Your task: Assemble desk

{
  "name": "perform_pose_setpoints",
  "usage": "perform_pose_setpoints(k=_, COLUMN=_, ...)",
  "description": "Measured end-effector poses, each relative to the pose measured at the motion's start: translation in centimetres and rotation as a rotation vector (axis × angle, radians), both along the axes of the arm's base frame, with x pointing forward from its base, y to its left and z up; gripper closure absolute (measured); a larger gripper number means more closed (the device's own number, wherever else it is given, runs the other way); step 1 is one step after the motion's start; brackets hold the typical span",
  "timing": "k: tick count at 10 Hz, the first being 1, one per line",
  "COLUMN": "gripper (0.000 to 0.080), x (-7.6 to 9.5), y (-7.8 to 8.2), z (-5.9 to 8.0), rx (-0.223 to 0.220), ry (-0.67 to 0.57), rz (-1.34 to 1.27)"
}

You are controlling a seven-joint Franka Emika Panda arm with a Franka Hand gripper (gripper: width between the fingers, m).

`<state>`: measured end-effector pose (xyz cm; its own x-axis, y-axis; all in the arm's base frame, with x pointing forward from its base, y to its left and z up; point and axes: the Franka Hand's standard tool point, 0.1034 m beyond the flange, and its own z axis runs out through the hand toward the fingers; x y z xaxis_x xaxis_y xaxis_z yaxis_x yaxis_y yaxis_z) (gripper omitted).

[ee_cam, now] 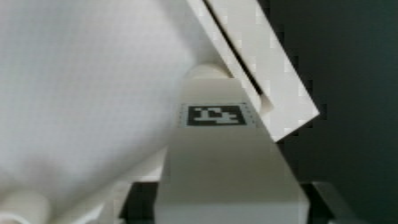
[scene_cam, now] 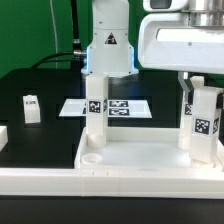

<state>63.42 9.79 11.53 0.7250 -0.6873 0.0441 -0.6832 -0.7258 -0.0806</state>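
Note:
The white tray-like tabletop [scene_cam: 140, 158] lies at the front of the black table. One white tagged leg [scene_cam: 97, 118] stands upright in its back left corner. My gripper [scene_cam: 199, 92] is shut on a second tagged leg [scene_cam: 205, 125], held upright at the tabletop's front right corner. In the wrist view this leg [ee_cam: 217, 140] fills the space between my dark fingers [ee_cam: 146, 205], its tag facing the camera, with my gripper [ee_cam: 231, 208] closed round it. The tabletop [ee_cam: 80, 100] fills one side of the wrist view. I cannot tell how deep the leg sits in its socket.
A loose tagged leg [scene_cam: 31, 108] lies on the table at the exterior view's left, and another white piece [scene_cam: 3, 135] shows at the left edge. The marker board [scene_cam: 125, 106] lies behind the tabletop, in front of the robot base [scene_cam: 107, 50]. A white rail edge [ee_cam: 258, 60] crosses the wrist view.

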Motion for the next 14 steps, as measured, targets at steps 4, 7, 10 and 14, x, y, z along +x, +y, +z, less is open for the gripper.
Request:
perform_pose_setpoints(k=4, gripper=0.0509, x=0.02, y=0.0, z=-0.06, rx=0.061, ry=0.018, rz=-0.404)
perform_pose_setpoints(k=7, gripper=0.0509, x=0.01, y=0.04, z=-0.08, rx=0.073, ry=0.024, rz=-0.54)
perform_pose_setpoints(k=10, gripper=0.0226, x=-0.05, y=0.19, z=-0.1, rx=0.066, ry=0.023, rz=-0.471)
perform_pose_setpoints(k=14, gripper=0.0151, x=-0.15, y=0.67, z=-0.19, rx=0.014, ry=0.004, rz=-0.071)
